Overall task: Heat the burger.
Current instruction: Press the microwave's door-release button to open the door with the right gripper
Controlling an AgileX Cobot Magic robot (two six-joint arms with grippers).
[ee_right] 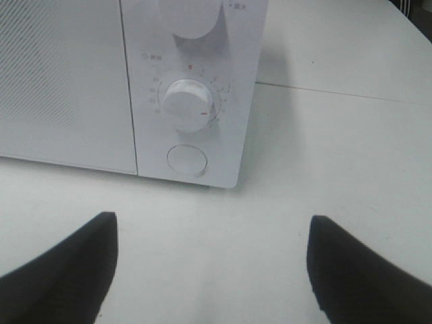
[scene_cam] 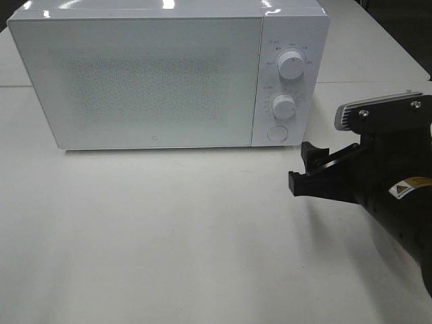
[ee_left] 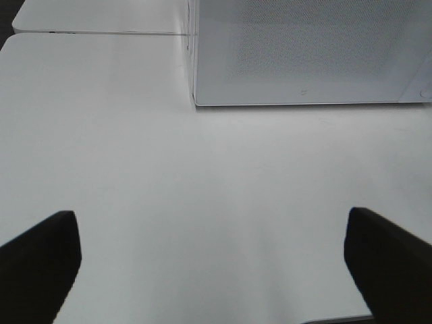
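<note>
The burger is out of view in every frame. A white microwave (scene_cam: 135,81) stands at the back of the table with its door closed. My right gripper (scene_cam: 305,169) hovers just in front of the control panel, open, with nothing between its fingers. In the right wrist view the right gripper (ee_right: 212,270) faces the lower knob (ee_right: 189,106) and the round door button (ee_right: 187,160). My left gripper (ee_left: 212,263) is open and empty over bare table, looking toward the microwave's (ee_left: 304,54) left front corner. The exterior view does not show the left arm.
The panel carries an upper knob (scene_cam: 291,65), a lower knob (scene_cam: 283,106) and a round button (scene_cam: 277,133). White tabletop (scene_cam: 169,236) stretches in front of the microwave. A seam between table sections (ee_right: 337,91) runs behind the microwave's right side.
</note>
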